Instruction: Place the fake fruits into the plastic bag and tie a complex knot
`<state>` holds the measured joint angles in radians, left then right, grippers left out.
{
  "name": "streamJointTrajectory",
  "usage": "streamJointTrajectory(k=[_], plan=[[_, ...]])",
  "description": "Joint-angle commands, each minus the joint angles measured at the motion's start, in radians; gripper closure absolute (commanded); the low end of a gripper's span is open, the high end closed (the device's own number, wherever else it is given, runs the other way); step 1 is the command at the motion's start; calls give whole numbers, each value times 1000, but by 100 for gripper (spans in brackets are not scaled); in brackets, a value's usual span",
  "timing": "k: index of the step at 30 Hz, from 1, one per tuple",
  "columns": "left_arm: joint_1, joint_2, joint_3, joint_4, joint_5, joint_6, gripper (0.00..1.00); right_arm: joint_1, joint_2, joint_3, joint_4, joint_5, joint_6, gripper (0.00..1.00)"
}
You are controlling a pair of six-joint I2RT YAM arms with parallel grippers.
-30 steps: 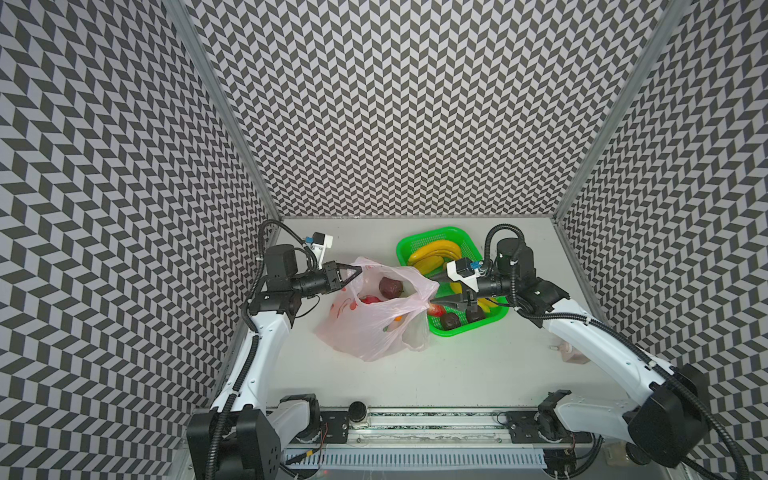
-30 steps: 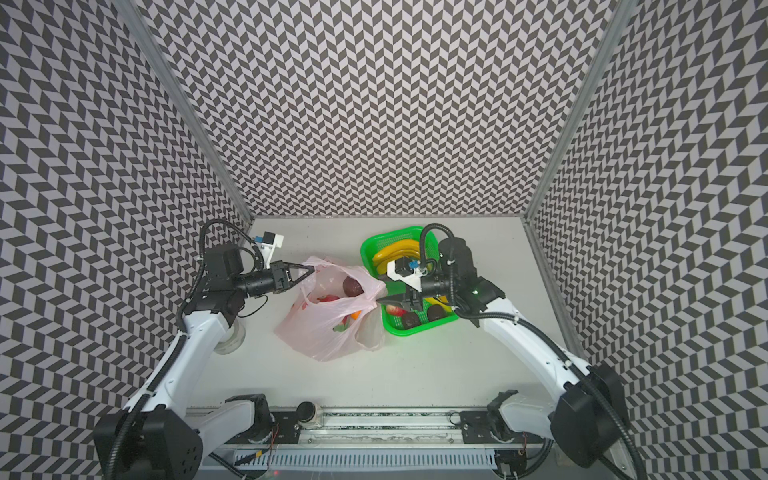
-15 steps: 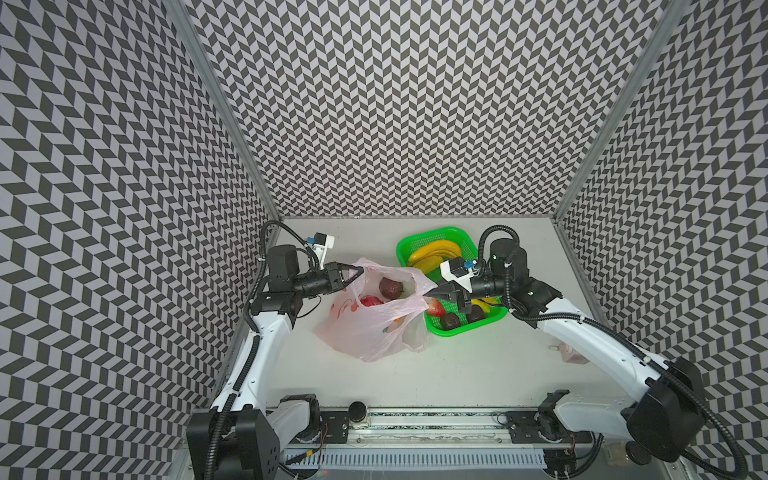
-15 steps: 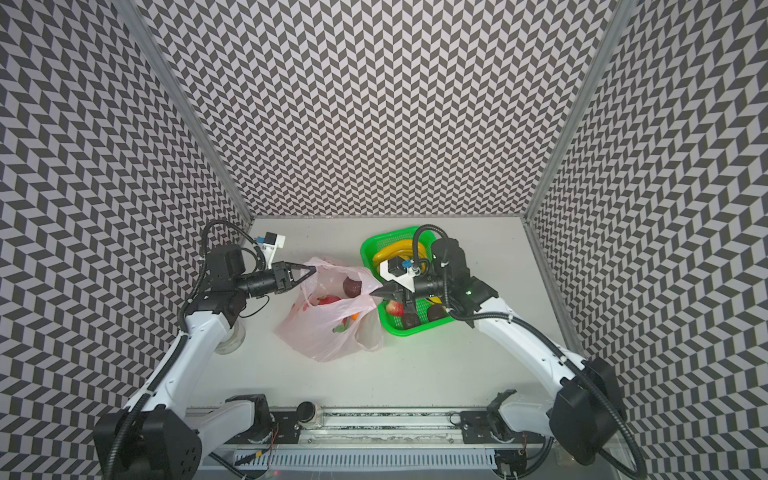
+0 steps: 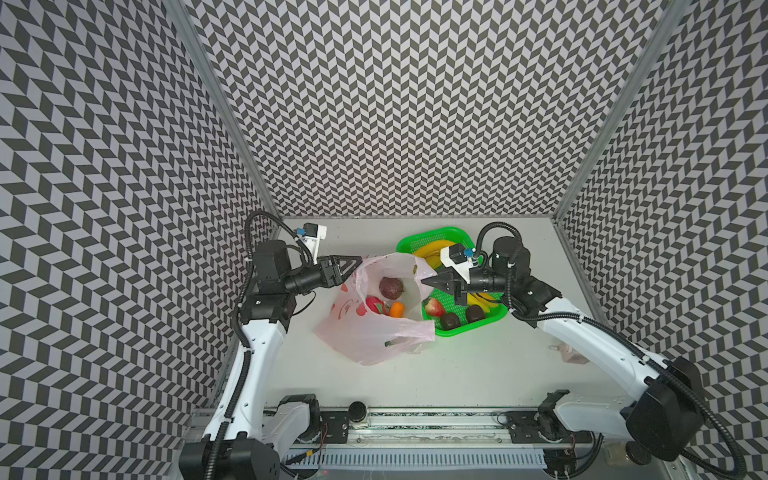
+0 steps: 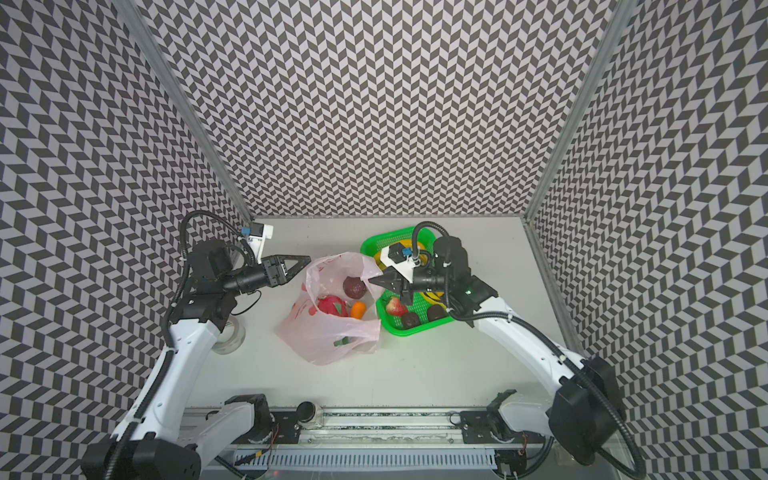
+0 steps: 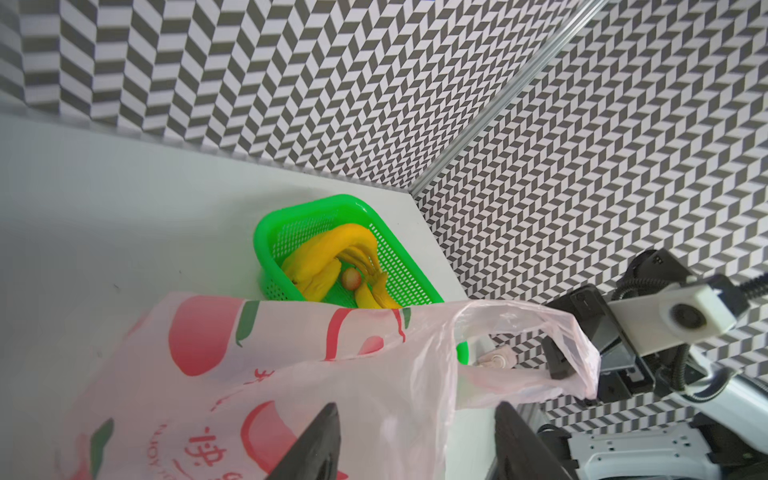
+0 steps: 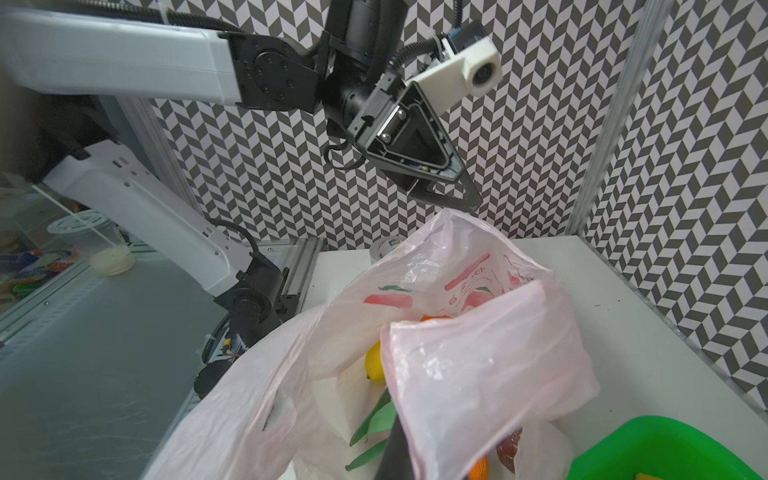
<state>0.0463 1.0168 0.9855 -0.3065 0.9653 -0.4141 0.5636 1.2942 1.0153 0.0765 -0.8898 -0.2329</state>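
Note:
The pale-pink plastic bag stands open-mouthed on the table. Inside lie fake fruits: a dark purple ball, a pink dragon fruit, an orange and a lemon. My left gripper is open at the bag's left rim, and the film lies just beyond its fingertips. My right gripper is shut on the bag's right rim, where the film drapes over its dark finger. Bananas, a strawberry and dark balls lie in the basket. No knot is in view.
The bright green mesh basket sits right beside the bag, under my right wrist. A clear tape roll lies by the left arm's base. A small pale object lies near the right wall. Patterned walls close in three sides.
My left gripper has opened and let go of the bag's left rim. My right gripper has shut on the bag's right rim.

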Motion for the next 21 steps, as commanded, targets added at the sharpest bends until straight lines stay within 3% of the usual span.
streamJointTrajectory(k=[1,5,15,21], plan=[[-5,-44,58,16,-28,71,31,-10,20,52,70,45,64,100],[-100,-107,75,7,-113,156,27,-24,40,78,57,90,102,100],[-461,-212,42,-85,-396,374,25,-69,92,85,76,122,164,100],[-709,-258,-18,-168,-626,454,24,-81,98,69,94,115,158,100]])
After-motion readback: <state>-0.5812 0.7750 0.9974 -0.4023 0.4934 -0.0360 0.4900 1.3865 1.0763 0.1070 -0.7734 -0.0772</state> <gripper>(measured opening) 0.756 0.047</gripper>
